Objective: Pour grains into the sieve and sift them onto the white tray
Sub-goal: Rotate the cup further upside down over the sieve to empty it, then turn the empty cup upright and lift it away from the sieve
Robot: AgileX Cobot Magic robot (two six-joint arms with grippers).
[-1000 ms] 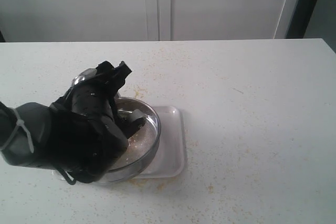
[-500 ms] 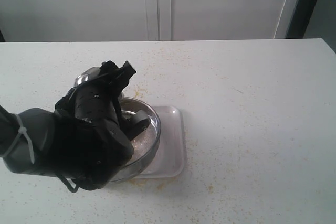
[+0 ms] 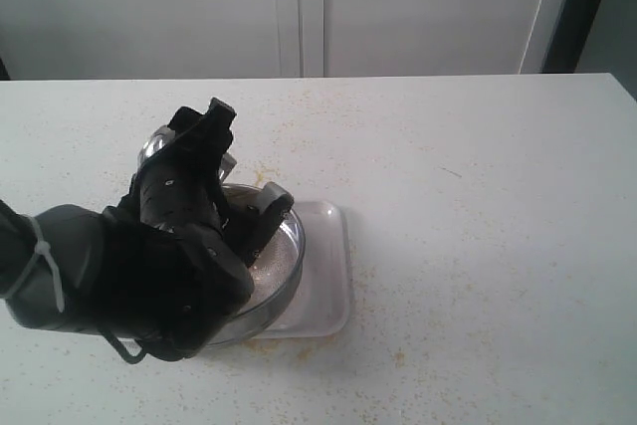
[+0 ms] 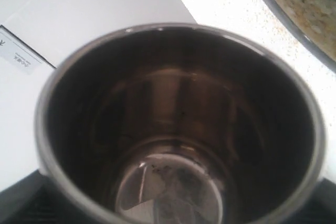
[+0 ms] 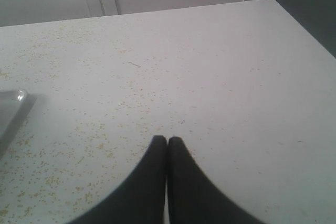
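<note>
"Exterior view, nearest first: what is the dark bulk on the left side of the desk (image 3: 478,246)?" asks Ana.

"The left arm. Its left gripper (image 3: 237,166) has the fingers spread wide and clamped on the steel cup (image 4: 173,129). The left wrist view looks straight into the cup's mouth, down to its shiny bottom."

"And just past the arm?"

"The sieve (image 3: 295,236), sitting on the white tray (image 3: 330,291), which lies left of the desk's middle. The grains (image 3: 271,268) lie on the mesh, and one finger hangs over the sieve. Stray grains speckle the desk around the tray."

"The other arm?"

"Only the right wrist view shows it. The right gripper (image 5: 167,141) has its fingers pressed together with nothing between them. It is above grain-speckled desk, well apart from the tray, whose corner just shows at that picture's edge. Farther on, the desk's far edge meets pale cabinet doors (image 3: 299,7)."
</note>
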